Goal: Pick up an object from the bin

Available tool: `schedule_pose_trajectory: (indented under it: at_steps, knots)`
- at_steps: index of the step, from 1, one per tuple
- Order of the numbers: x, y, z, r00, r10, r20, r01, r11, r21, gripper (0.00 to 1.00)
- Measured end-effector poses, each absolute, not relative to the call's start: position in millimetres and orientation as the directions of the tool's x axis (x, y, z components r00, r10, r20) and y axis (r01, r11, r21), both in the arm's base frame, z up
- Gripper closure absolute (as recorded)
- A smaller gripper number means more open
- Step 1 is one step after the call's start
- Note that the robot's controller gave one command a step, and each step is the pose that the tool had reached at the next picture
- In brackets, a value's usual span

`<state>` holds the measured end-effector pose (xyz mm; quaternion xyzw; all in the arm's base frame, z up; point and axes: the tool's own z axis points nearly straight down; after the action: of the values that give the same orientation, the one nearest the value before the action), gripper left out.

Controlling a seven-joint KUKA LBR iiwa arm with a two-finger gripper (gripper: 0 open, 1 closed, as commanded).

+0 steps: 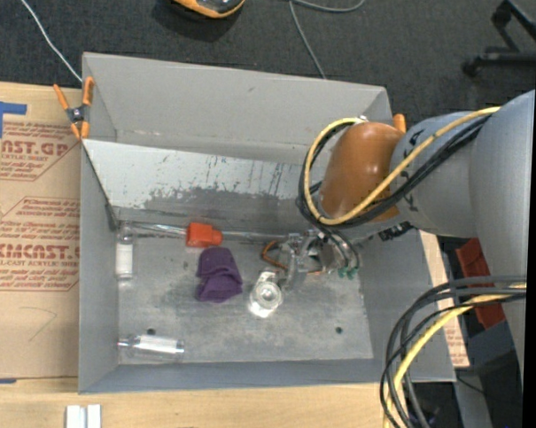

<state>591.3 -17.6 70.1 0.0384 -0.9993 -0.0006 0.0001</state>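
Observation:
My gripper (298, 260) hangs low over the right middle of the bin, under the orange wrist cover. Just below and left of it lies a small clear round piece (265, 295), like a glass cap, close to the gripper's tip; I cannot tell whether they touch. A crumpled purple thing (218, 275) lies further left, in the middle of the floor. Above that sits a small orange block (203, 235) at the end of a thin clear rod.
A small clear vial with a white part (123, 257) lies by the left wall. Another clear tube (151, 344) rests in the front left corner. The arm and its yellow cables cover the bin's right rim.

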Motion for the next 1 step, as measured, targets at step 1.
schedule_pose_trajectory:
  at_steps: [1]
  knots:
    - [583.7, -7.5, 167.8, -0.994, -0.11, 0.002, -0.11, 0.994, 0.001, 1.0]
